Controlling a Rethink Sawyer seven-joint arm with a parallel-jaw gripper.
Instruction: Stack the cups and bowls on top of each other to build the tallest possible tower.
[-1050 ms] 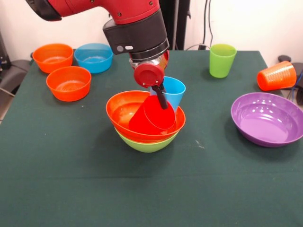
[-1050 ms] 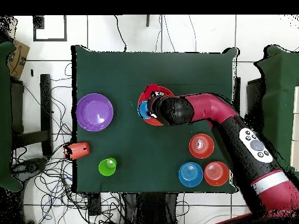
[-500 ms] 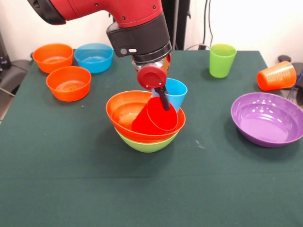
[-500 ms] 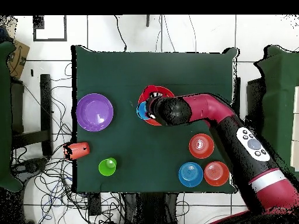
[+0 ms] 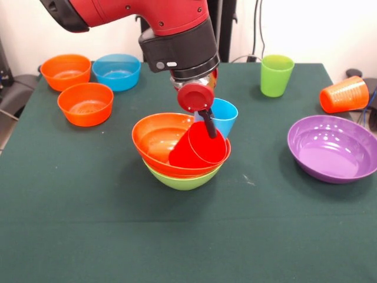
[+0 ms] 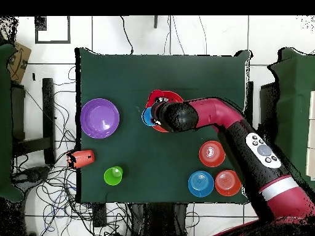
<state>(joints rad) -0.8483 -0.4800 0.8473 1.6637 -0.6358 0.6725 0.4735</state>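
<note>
Table covered by dark green cloth; cloth lies flat, faint creases along the near edge in front view.

Overhead view: white tiled floor around the table, dark grout lines. Tangle of black cables on the floor at 8 o'clock from table centre, running under the table's edge. Cardboard box at 10 o'clock, beside a dark green chair-like shape at 9 o'clock. A second dark green shape at 3 o'clock. Black-framed square on the floor at 11 o'clock.

Front view: white wall behind the table, black cables hanging at 1 o'clock.
</note>
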